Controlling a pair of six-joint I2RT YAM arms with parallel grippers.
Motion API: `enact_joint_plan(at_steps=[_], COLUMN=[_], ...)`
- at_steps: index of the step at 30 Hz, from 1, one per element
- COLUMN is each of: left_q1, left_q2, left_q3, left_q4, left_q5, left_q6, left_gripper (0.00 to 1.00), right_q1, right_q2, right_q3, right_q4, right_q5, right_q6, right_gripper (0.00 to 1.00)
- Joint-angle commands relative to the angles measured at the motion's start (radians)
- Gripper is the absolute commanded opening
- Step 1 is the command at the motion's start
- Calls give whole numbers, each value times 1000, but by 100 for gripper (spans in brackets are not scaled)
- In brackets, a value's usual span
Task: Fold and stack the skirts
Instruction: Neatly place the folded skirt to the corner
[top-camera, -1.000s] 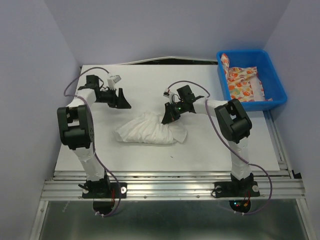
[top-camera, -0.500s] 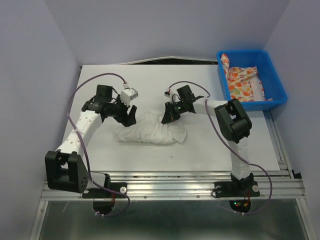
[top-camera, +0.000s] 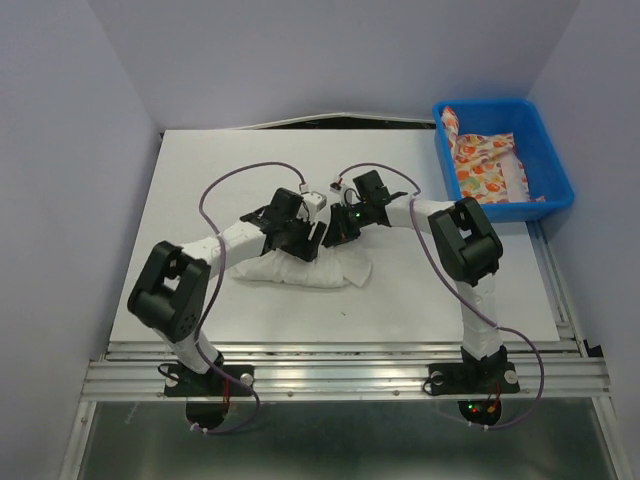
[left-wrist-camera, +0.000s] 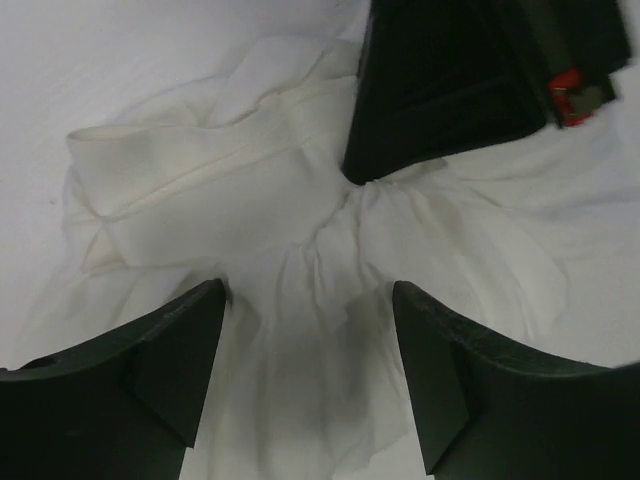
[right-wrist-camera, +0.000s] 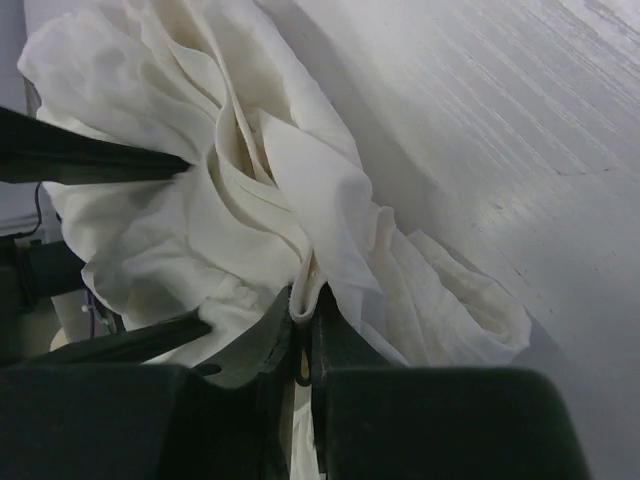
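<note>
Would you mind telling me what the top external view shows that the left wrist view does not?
Only the top view shows the blue bin holding the printed skirt. Both views show the left gripper open above the white skirt, and the right gripper pinching a fold. Both show that skirt.

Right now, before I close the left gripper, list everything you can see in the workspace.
white skirt: one, plain white, crumpled near the middle of the table.
printed skirt: one, cream with orange and red blotches, lying inside the blue bin.
blue bin: one, blue, at the far right corner.
table: one, white, beneath the arms.
left gripper: one, black, open, just over the white skirt.
right gripper: one, black, shut on a fold of the white skirt.
</note>
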Motion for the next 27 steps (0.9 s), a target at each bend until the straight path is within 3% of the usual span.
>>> enact_joint_plan(at_steps=[1,2,3,6,7,8,10,14,15,23,27], left_q1=[-9,-6,3,75,98,117,175,297,322,603,655], left_q2=[187,224,275,314,324,324,326,379,398,614,755], left_q3=[64,79,97,111,120,131,169,283,315,721,962], left_q4=[26,8,-23,-60,-75,-84,-119,-219,-265,-440,-512], left_q5=[-71,-64,-62,-39,-27,-39,-77,-119,-123,-110,-99], left_q6=[-74,-71,-72,-82,-77,-71,-46,39,61,361,470], left_gripper=[75,68,65,59,54,53,53,78,80,88,88], right_q1=[7,7,7,-25,-35,-48,-92,-175,-187,-206,-206], right_q2=[13,7,-10,-33,-43,-54,-97,-166,-181,-378,-424], right_q3=[41,49,69,118,153,167,186,212,200,52,-9], right_q4=[10,8,-2,-82,-103,-146,-175,-260,-269,-329,-329], right_q5=[55,69,95,162,187,208,267,287,284,279,282], right_q6=[24,18,-5,-46,-80,-95,-112,-150,-158,-215,-207], right_gripper=[15,26,54,79,95,100,100,100,100,100,100])
